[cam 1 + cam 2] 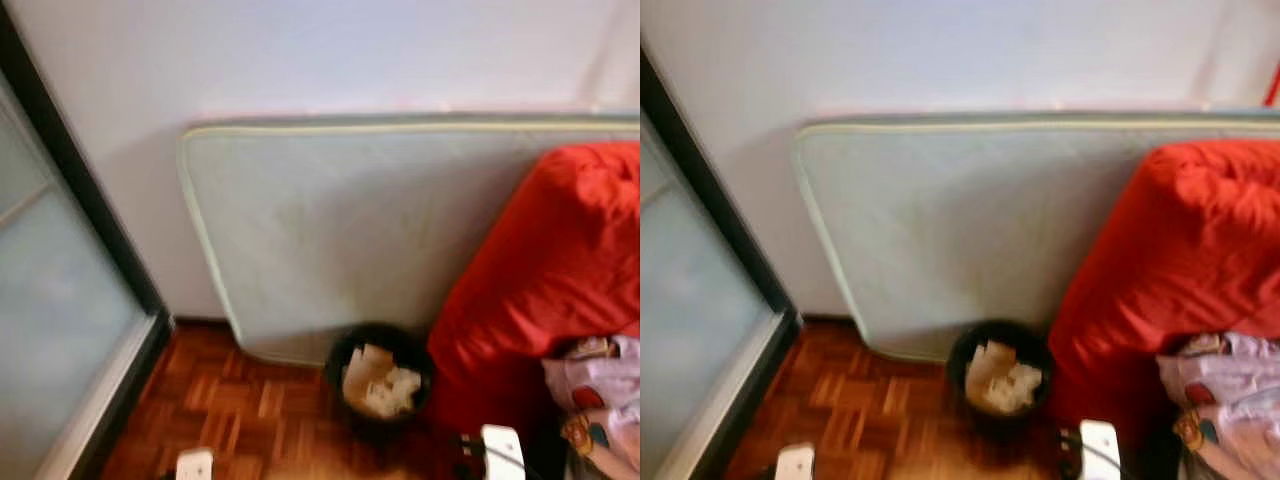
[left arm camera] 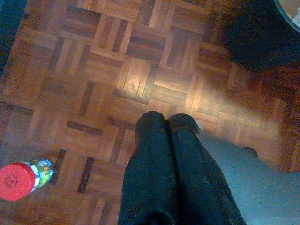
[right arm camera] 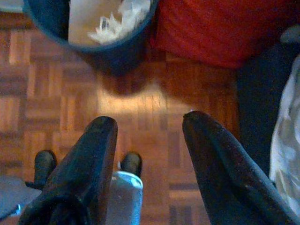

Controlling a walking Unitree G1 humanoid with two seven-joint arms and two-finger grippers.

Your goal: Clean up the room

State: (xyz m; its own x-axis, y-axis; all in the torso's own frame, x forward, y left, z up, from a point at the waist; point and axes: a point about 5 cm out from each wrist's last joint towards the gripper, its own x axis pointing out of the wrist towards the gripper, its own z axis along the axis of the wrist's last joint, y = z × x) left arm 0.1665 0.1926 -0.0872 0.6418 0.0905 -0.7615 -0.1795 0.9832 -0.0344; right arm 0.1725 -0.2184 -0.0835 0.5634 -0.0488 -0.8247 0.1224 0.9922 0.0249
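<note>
A small black waste bin point(image 1: 378, 385) is stood on the parquet floor point(image 1: 240, 410) at the foot of a pale mattress point(image 1: 400, 230) that is leaned upright against the white wall point(image 1: 300, 50), evidently stored out of the way. The bin is already partly filled with crumpled paper and card point(image 1: 380, 380), so it is judged to be the place where rubbish from the room is meant to be dropped. Just beside it, a red cushion or bedding bundle point(image 1: 550, 260) is slumped against the mattress, with patterned cloth point(image 1: 600, 390) lying against its lower edge. A dark-framed frosted glass door point(image 1: 60, 300) is seen at the robot's left. On the floor, well apart from the bin, a small bottle with a red cap point(image 2: 21, 179) is standing upright; it is taken to be a stray item due for tidying. The left gripper point(image 2: 168, 123) is held low over bare parquet with its two fingers pressed together and nothing between them. The right gripper point(image 3: 150, 126) is held over the floor near the bin with its fingers spread apart and empty, so nothing is being carried.
</note>
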